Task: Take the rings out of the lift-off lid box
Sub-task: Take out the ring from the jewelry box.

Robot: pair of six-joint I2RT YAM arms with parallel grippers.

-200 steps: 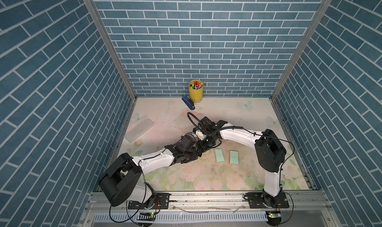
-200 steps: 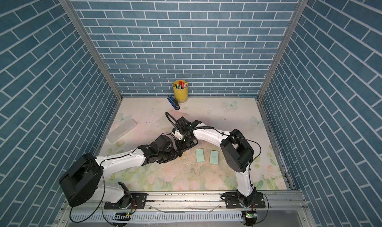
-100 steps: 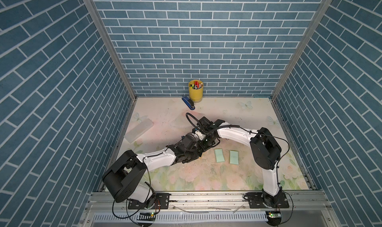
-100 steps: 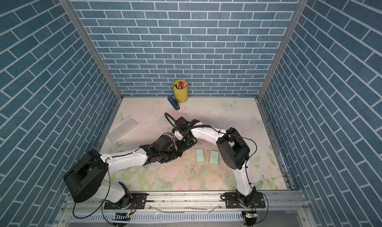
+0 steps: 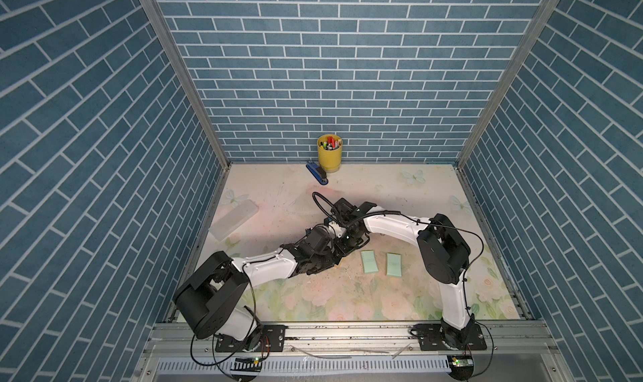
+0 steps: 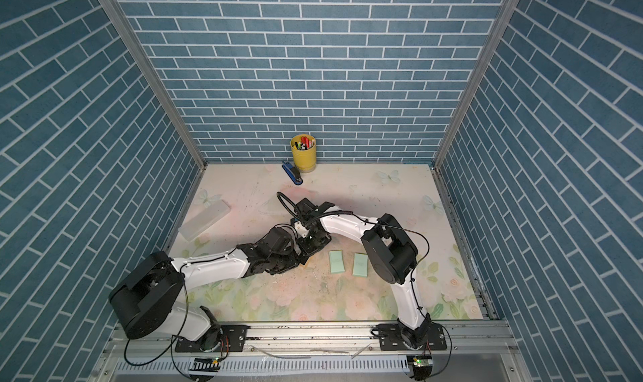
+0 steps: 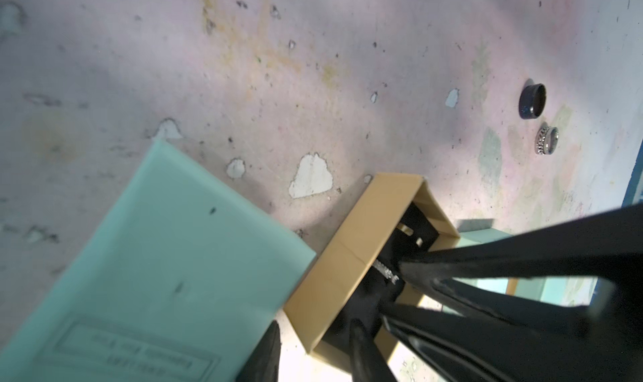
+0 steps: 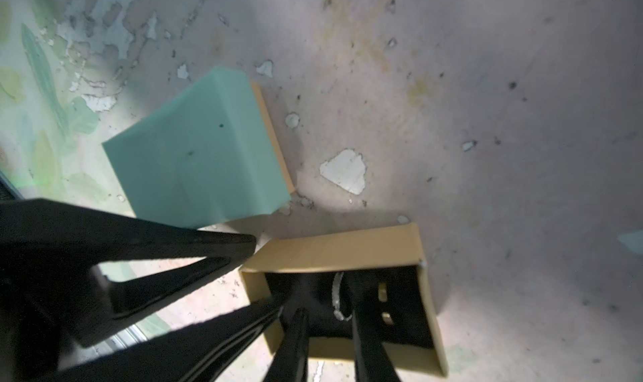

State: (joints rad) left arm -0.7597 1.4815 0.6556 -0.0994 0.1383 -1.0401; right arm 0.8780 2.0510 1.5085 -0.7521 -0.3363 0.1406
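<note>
A tan open box [image 8: 334, 248] with a black insert lies between both grippers; in both top views they hide it. My left gripper [image 7: 315, 324] is part open at its near corner, one finger inside and one outside. My right gripper [image 8: 328, 303] reaches into the box, open, with a sparkly ring [image 8: 337, 300] between its fingers, against one of them. Two pale gold rings [image 8: 382, 288] sit in slots beside it. On the table lie a black ring [image 7: 532, 102] and a silvery ring [image 7: 547, 140]. The mint-green lid [image 8: 195, 154] lies next to the box.
Two mint-green pieces [image 5: 368, 262] [image 5: 394, 264] lie just right of the grippers. A yellow pen cup [image 5: 329, 152] and a blue stapler [image 5: 317, 176] stand at the back wall. A long translucent case [image 5: 233, 219] lies at the left edge. Brick walls enclose three sides.
The right arm's elbow has swung a little to the left and the left arm has shifted slightly forward. Both grippers stay together over the box.
</note>
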